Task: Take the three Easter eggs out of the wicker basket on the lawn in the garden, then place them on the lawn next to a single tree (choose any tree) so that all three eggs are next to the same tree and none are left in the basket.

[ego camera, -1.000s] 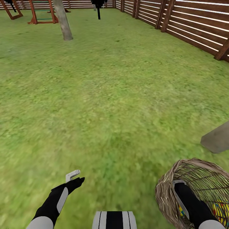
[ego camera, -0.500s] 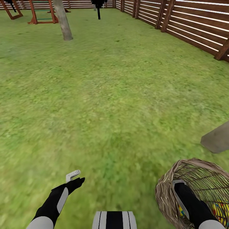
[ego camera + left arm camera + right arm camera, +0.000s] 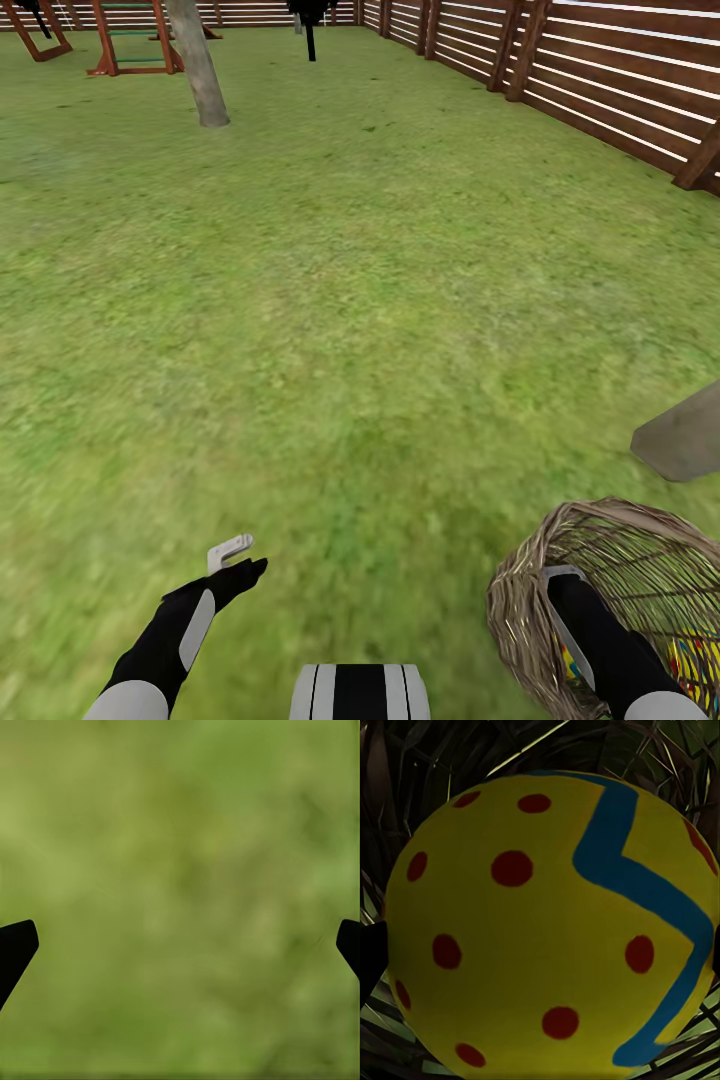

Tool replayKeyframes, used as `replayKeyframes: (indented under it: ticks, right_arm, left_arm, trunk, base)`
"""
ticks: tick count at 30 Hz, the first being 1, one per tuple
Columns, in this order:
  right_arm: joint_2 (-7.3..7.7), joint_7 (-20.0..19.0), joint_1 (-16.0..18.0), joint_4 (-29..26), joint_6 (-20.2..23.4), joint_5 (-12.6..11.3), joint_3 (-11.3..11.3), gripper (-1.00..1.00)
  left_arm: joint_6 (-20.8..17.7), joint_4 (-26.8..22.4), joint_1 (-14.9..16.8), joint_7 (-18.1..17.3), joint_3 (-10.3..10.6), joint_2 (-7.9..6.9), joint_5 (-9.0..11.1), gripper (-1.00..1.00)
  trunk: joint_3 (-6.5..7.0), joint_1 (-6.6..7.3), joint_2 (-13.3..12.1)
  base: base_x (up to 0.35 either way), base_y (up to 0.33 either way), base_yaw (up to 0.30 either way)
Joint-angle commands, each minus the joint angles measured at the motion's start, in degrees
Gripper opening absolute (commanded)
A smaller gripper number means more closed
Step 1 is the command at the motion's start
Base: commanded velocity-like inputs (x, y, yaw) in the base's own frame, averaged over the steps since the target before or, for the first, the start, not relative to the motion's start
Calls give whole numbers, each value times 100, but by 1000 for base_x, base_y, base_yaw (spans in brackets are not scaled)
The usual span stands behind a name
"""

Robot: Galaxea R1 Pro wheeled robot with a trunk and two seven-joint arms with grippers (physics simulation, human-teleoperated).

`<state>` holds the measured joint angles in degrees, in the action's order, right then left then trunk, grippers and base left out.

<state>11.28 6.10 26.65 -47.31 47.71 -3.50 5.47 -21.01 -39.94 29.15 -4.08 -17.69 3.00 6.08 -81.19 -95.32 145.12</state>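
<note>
One egg (image 3: 547,922) between right gripper (image 3: 544,952) fingertips.

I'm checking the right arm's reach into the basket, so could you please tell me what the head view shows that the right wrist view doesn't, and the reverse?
Head view: the lawn, fence, a trunk, the left gripper, and the right arm reaching into the basket. Right wrist view: one egg close up, its red dots and blue zigzag clear, with dark fingertips at its sides. Shared: wicker strands and a yellow egg.
</note>
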Motion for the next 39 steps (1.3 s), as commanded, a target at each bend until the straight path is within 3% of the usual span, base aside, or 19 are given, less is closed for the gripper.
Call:
replayKeyframes:
  ticks: [1,12,18,39]
  right_arm:
    - [5,49,-2,152,20,-72,25,-100]
    - [90,10,-2,125,-50,-90,4,-100]
    - [44,14,-2,151,-86,-75,17,-100]
    - [74,30,-3,179,-86,-81,5,-100]
  left_arm:
    - [-41,-7,3,-23,-33,9,42,100]
    - [-44,3,3,-23,-33,9,33,100]
    - [-43,4,3,-32,-33,8,37,100]
    - [-53,21,3,12,-24,17,22,100]
  trunk:
    - [-5,0,1]
    - [-5,0,1]
    - [-5,0,1]
    - [461,54,-27]
  base:
    - [0,0,0]
    - [0,0,0]
    - [0,0,0]
    - [-84,0,0]
